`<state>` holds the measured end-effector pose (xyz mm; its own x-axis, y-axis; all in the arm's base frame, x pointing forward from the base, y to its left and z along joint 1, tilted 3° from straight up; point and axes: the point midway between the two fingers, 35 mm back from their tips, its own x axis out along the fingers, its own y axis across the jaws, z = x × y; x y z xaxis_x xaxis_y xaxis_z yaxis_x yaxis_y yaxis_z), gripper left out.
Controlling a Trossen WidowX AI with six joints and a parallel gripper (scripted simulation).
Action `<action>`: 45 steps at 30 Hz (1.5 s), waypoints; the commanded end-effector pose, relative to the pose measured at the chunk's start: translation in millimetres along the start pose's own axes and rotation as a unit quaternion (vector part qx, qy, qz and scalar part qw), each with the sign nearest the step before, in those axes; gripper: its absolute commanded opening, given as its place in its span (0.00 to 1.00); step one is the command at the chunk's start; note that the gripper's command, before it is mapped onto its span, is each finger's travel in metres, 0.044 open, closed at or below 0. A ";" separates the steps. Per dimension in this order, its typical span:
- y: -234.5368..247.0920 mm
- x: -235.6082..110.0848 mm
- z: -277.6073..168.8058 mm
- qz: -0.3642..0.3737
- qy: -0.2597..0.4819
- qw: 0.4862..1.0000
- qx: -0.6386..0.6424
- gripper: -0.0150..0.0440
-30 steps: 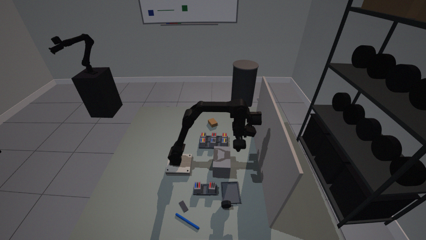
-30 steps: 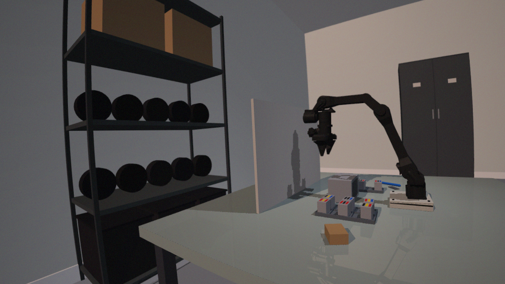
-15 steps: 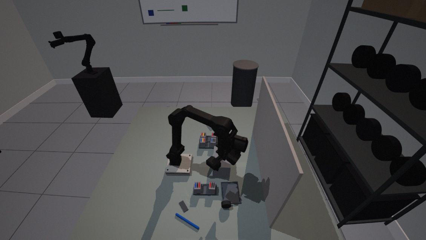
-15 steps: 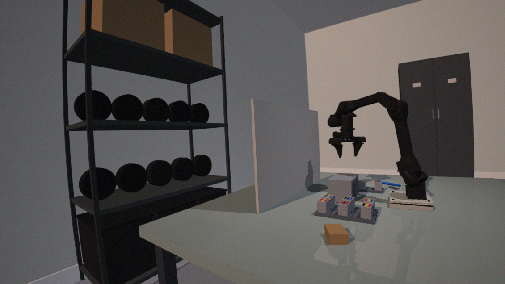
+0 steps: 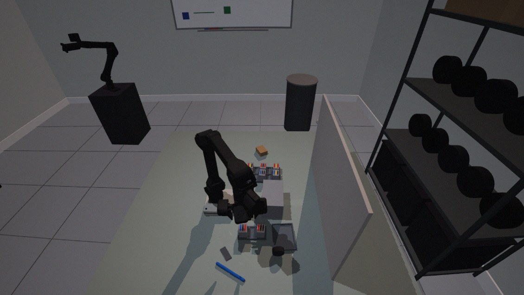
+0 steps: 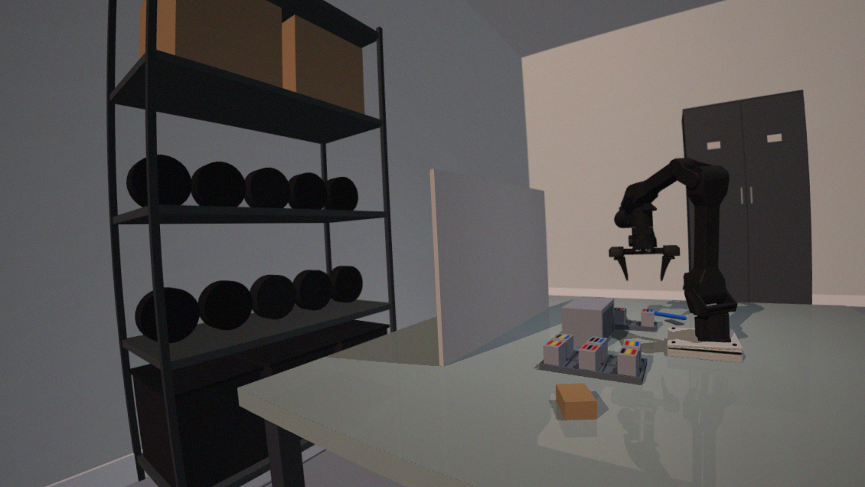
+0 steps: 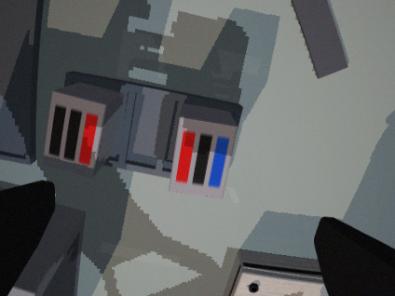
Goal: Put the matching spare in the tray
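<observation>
My gripper [image 5: 243, 218] [image 6: 642, 273] [image 7: 188, 214] is open and empty, pointing down, high above a small rack [image 7: 149, 127] with two spares. In the wrist view the right spare [image 7: 201, 158] [image 5: 242, 227] bears red, black and blue stripes. The left spare [image 7: 74, 136] [image 5: 260, 227] bears black, black and red stripes. The dark tray [image 5: 284, 234] [image 7: 11, 94] lies right beside this rack. The mounted unit, a grey box [image 5: 273, 194] [image 6: 585, 314] [image 7: 44, 289], stands between this rack and a second rack [image 5: 263, 171] [image 6: 592, 354] of three spares. Its back is hidden.
A blue pen [image 5: 229, 272], a dark slab [image 5: 225, 253] [image 7: 320, 32] and a black cylinder [image 5: 277, 250] lie near the tray. A brown block [image 5: 261, 150] [image 6: 576, 400] lies past the far rack. An upright partition [image 5: 341, 183] [image 6: 484, 266] stands along the table's side.
</observation>
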<state>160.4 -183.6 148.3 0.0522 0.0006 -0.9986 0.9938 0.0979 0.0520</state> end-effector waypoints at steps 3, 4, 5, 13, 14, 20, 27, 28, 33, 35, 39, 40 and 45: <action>-4.0 10.7 -3.2 0.001 0.001 1.000 0.012 0.87; -4.5 15.5 -4.8 0.001 0.001 1.000 0.012 0.82; -5.2 21.2 -6.8 0.001 0.001 1.000 0.012 0.78; -8.4 42.0 -14.9 0.001 0.002 1.000 0.012 0.76; -8.4 42.0 -14.9 0.001 0.002 1.000 0.012 0.76; -7.8 47.6 -14.1 0.001 0.002 1.000 0.012 0.76; -6.9 59.2 -12.6 0.001 0.002 1.000 0.012 0.76; -6.8 60.8 -12.5 0.001 0.002 1.000 0.012 0.76; -6.4 69.0 -11.8 0.001 0.002 1.000 0.012 0.76; -6.3 72.3 -11.6 0.001 0.002 1.000 0.012 0.76; -6.2 78.8 -11.3 0.001 0.002 1.000 0.012 0.76; -6.2 80.5 -11.2 0.001 0.002 1.000 0.012 0.76; -6.2 88.9 -11.1 0.002 0.002 1.000 0.012 0.76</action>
<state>157.8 -174.6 66.6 0.0573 -0.0036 -0.9983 0.9955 0.0762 0.0569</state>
